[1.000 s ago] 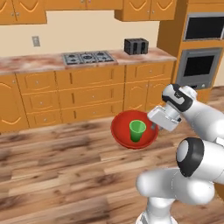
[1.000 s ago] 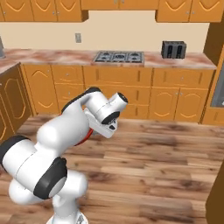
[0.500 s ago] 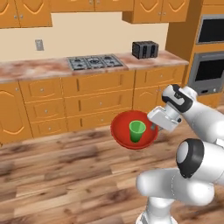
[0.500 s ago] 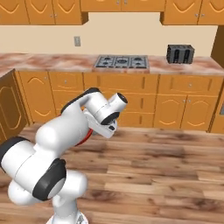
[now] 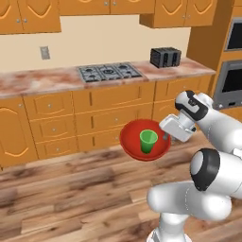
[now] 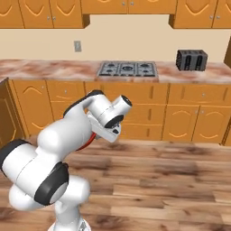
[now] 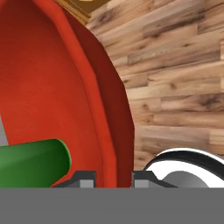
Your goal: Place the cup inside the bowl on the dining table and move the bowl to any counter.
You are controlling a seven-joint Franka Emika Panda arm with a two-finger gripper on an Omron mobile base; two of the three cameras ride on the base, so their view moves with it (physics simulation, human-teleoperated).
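Observation:
The red bowl point(image 5: 133, 142) hangs in the air above the wooden floor, with the green cup point(image 5: 148, 141) standing inside it. My gripper point(image 5: 166, 137) is shut on the bowl's right rim. In the hand view the bowl's rim point(image 7: 109, 100) runs between the two fingertips of the gripper point(image 7: 113, 177), and the cup point(image 7: 30, 162) shows at the lower left. A red sliver of the bowl point(image 6: 92, 137) peeks out behind the arm in the right base view. The counter point(image 5: 47, 80) point(image 6: 45, 70) runs across ahead of me. The dining table is out of view.
A grey gas hob point(image 5: 109, 72) point(image 6: 127, 69) is set in the counter, and a black toaster point(image 5: 165, 57) point(image 6: 191, 59) stands to its right. Orange cabinets sit under and over the worktop. A built-in oven point(image 5: 231, 80) stands at the far right. Open wooden floor lies between me and the cabinets.
The whole scene has shifted and grown: the base has driven closer to the counter. Bowl, cup and gripper keep the same place in the views.

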